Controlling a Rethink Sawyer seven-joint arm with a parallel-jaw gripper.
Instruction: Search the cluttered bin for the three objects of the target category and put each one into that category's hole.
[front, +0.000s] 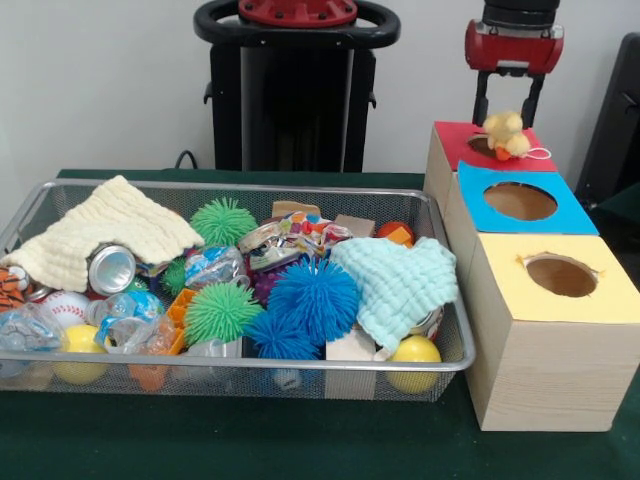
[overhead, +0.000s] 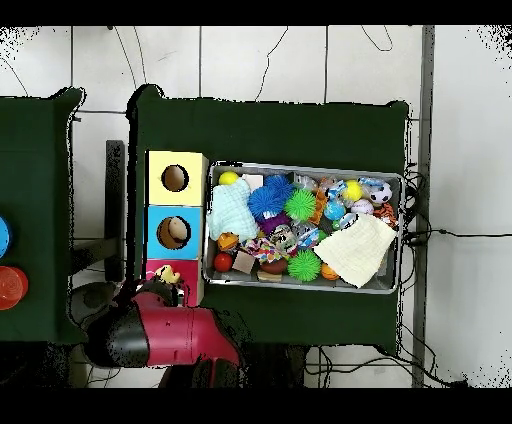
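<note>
My gripper hangs over the red-topped box at the far right, its black fingers spread open. The pale yellow-tan plush with white string sits just below and between them, on the round hole, covering most of it. In the overhead view the plush lies on the red box beside my red arm. The wire mesh bin stands left of the boxes, full of clutter. The tiger-striped plush peeks out at its left end. I cannot pick out the orange-tan plush.
The blue-topped box and the yellow-topped box stand in a row nearer the camera. The bin holds green and blue spiky balls, yellow balls, a cream cloth, a pale blue cloth and cans.
</note>
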